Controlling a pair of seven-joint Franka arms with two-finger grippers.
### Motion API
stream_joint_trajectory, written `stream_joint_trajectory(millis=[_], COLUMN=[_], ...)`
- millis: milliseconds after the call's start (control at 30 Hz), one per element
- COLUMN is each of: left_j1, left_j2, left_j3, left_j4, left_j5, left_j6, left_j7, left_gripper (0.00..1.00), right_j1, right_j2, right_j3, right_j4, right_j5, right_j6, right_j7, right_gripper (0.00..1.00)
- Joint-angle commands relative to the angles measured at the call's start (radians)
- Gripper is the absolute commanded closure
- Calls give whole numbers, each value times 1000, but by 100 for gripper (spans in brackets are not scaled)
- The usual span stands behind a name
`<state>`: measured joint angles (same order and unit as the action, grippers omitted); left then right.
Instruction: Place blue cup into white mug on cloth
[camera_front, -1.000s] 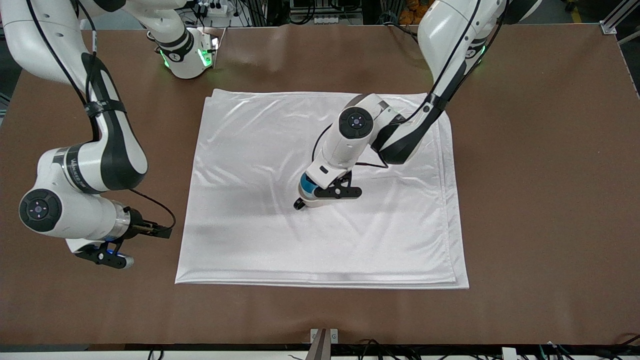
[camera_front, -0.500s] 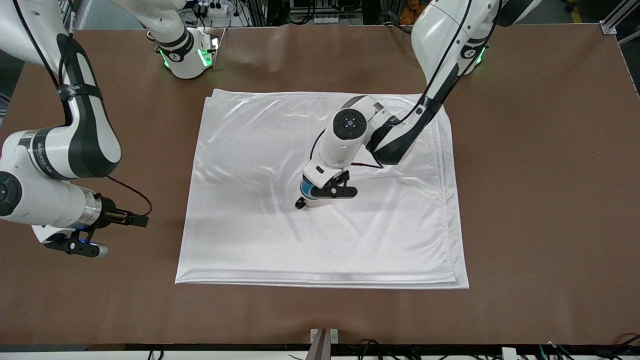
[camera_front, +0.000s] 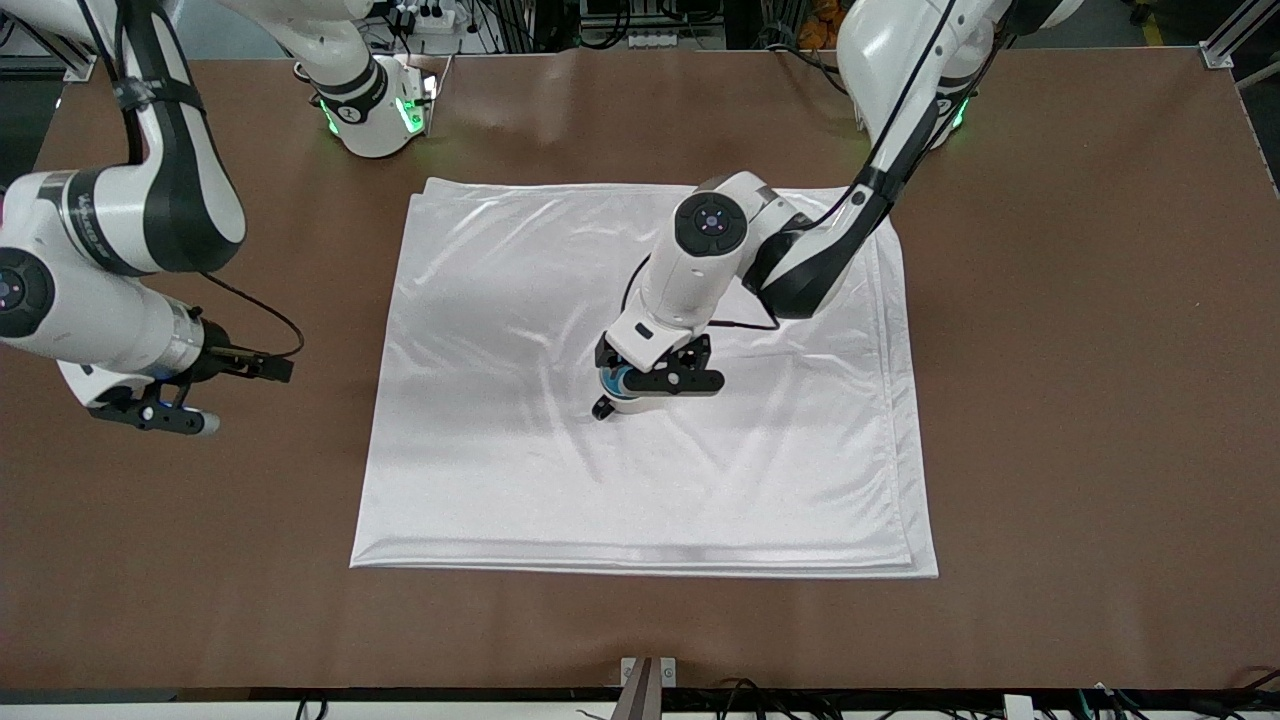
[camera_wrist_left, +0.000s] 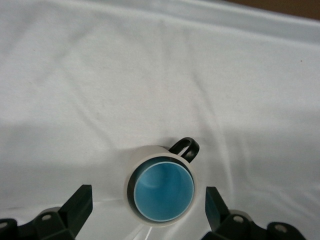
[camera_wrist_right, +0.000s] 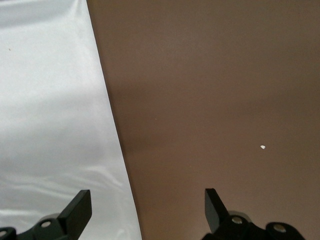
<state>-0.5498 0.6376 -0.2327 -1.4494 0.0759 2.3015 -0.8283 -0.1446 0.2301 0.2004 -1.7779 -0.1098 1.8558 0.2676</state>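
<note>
A brown counter (camera_front: 1050, 400) carries a large, shiny white cloth (camera_front: 500, 480), folded in layers and lightly wrinkled. Near the middle of the cloth stands the white mug (camera_front: 628, 403), its small black loop handle (camera_wrist_left: 185, 148) toward the right arm's end of the counter. The blue cup (camera_wrist_left: 163, 188) sits upright inside the mug, its bright blue interior ringed by the mug's pale rim in the left wrist view.

The left gripper (camera_front: 655, 372) is directly over the mug, its two black fingers (camera_wrist_left: 75, 207) spread wide on either side and touching neither mug nor cup. It holds nothing.

The right gripper (camera_front: 150, 415) is moving over bare counter, well apart from the cloth toward the right arm's end. Its fingers are also spread wide and hold nothing; its wrist view shows only brown counter and the cloth's edge.

The placing step looks finished: the cup is nested and released. What seems left is for the left arm, already clear above the mug, to move away. Both fingers are already too high to clip the rim or the handle, where a nudge could slide the mug on the slippery cloth or tip it.
</note>
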Motion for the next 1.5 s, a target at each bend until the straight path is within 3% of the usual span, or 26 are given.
stream_joint_trajectory(millis=[0, 333, 633, 967, 1133, 1233, 1400, 1467], left_j1=[19, 155, 249, 402, 481, 528, 582, 587], left_j2=[-124, -324, -463, -555, -596, -607, -631, -648], left_j3=[27, 32, 30, 21, 23, 21, 23, 23], left_j4=[-20, -25, -31, -71, -104, -118, -154, -186], left_j5=[33, 73, 82, 35, -4, -25, -50, -50], left_j6=[-128, -421, -640, -648, -643, -628, -596, -568], left_j7=[-25, -3, 198, 385, 478, 540, 569, 569], left_gripper=[0, 0, 0, 0, 0, 0, 0, 0], right_j1=[-49, -64, -61, -63, -46, -1, 147, 177], right_j2=[-172, -242, -318, -313, -313, -310, -304, -301], right_j3=[16, 13, 13, 16, 16, -21, -173, -200], right_j4=[-169, -160, -63, 103, 118, 121, 146, 149], right_j5=[-7, 50, 105, 122, 121, 119, 121, 122], right_j6=[7, -76, -171, -300, -325, -337, -345, -345], right_j7=[-65, -82, -100, -105, -107, -107, -108, -123], right_gripper=[0, 0, 0, 0, 0, 0, 0, 0])
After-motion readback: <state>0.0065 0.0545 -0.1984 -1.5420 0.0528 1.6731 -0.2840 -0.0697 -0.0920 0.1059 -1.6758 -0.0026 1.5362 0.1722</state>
